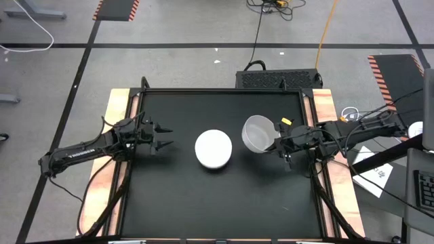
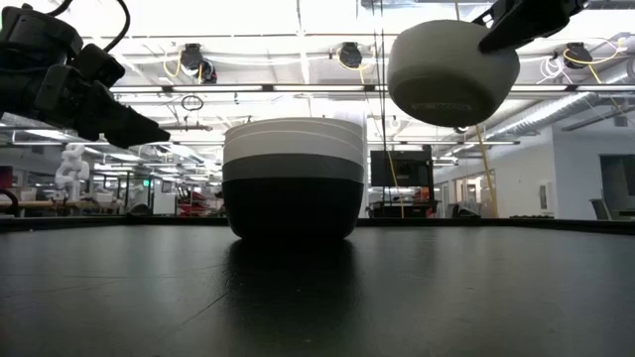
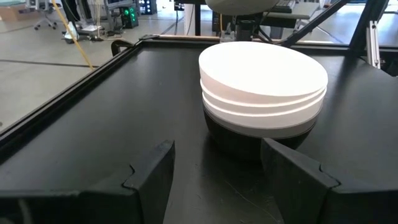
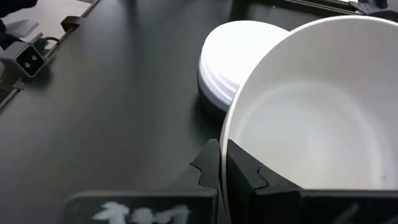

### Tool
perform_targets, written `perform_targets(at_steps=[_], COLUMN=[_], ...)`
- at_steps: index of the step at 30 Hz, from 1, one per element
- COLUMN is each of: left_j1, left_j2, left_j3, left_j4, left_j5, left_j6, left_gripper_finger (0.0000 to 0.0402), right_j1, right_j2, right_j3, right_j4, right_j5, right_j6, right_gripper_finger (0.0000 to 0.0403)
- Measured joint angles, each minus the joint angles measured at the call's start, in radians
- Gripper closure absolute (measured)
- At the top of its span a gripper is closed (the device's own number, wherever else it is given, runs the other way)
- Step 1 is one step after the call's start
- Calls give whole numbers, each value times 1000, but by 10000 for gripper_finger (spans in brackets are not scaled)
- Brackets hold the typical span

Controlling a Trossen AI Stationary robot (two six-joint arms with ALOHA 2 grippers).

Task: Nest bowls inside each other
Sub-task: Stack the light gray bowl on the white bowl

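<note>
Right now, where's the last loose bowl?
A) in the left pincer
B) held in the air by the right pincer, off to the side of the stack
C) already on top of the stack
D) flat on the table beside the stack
B: the right pincer is shut on the rim of the pale bowl, which hangs above the table and to one side of the stack; the left pincer is open and empty.

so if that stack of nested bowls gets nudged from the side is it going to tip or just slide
Probably slide. The stack of nested bowls looks squat, wider than tall, on a broad black base bowl. The black tabletop looks smooth, so little should catch it. A high push might shift the top white bowl, though nesting likely holds it.
</note>
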Motion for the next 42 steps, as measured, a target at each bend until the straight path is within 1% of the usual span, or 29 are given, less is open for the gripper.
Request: perform_targets(at_steps=[3,7,16,23,26,36,42], left_j1=[0,0,0,0,0,0,0], left_j2=[0,0,0,0,0,0,0], left_j3=[0,0,0,0,0,0,0], left_j4=[0,0,5,-1,-2,-2,-3], left_j5=[0,0,0,-1,-1,-16,-27], left_j6=[0,0,0,0,0,1,0], left_gripper_finger=[163,163,163,163,163,163,163], right_j1=[-3,-3,-15,-56,-62,-61,-61], right_j2=[-7,-34,-92,-136,-144,-148,-148], right_j3=[-27,-97,-185,-249,-279,-387,-414], right_j4=[56,174,252,320,346,524,540], right_j5=[-5,-9,-8,-9,-9,-39,-39], right_j6=[-23,-40,-64,-80,-75,-71,-68], right_gripper_finger=[403,403,403,403,403,403,403])
